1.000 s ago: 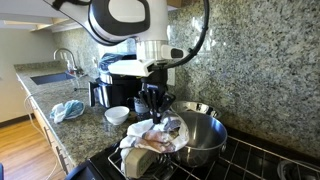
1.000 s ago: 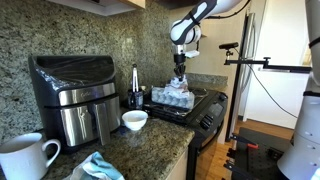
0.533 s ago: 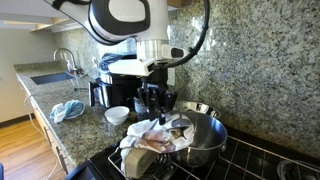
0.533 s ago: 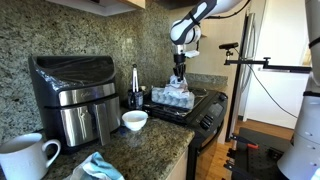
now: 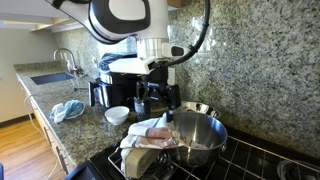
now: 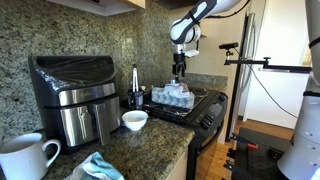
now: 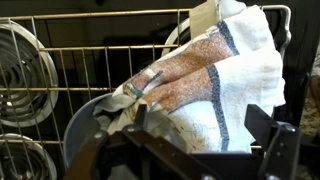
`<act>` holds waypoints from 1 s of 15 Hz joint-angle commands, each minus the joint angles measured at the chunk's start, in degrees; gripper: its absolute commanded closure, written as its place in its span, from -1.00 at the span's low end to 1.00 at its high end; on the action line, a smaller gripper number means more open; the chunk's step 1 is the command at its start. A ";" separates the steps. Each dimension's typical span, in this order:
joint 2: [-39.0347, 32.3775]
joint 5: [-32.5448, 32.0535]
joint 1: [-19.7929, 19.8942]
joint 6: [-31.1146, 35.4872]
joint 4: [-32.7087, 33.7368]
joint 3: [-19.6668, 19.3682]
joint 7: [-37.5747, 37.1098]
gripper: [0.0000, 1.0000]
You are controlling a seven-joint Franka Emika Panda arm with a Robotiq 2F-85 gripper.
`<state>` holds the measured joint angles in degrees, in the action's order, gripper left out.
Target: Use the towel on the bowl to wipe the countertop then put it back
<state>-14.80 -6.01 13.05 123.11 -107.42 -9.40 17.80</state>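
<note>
A white towel (image 5: 148, 135) with brown patches and a dark stripe lies bunched over the rim of a steel bowl (image 5: 203, 140) on the stove. My gripper (image 5: 157, 102) hangs just above it, open, with nothing between its fingers. In the wrist view the towel (image 7: 205, 80) fills the middle and covers most of the grey bowl (image 7: 82, 122), and the gripper (image 7: 200, 125) straddles it with jaws wide apart. In an exterior view the gripper (image 6: 178, 72) stands over the towel (image 6: 172, 95). The speckled granite countertop (image 5: 85, 127) runs beside the stove.
A black air fryer (image 6: 70, 90), a small white bowl (image 5: 117, 115), a blue cloth (image 5: 68, 110) and a white mug (image 6: 25, 158) sit on the counter. A sink (image 5: 50, 77) lies further along. Wire stove grates (image 7: 80, 60) and a coil burner (image 7: 15, 60) surround the bowl.
The gripper has gone from shut on the towel to open and has lifted a little. The towel stays draped on the bowl.
</note>
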 commanded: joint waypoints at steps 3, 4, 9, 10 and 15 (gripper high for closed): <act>1.75 -0.08 -0.52 -4.92 2.69 0.52 0.82 -1.00; 2.16 0.42 -0.62 -6.25 3.46 0.82 1.37 -1.00; 5.44 4.82 -1.05 -11.40 5.47 2.74 5.82 -1.00; 6.26 5.81 -1.16 -11.94 5.36 3.02 6.74 -1.00; 6.43 5.73 -2.08 -11.95 5.79 2.86 5.91 -1.00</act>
<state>-8.33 -0.35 11.30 111.31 -101.76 -6.18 23.66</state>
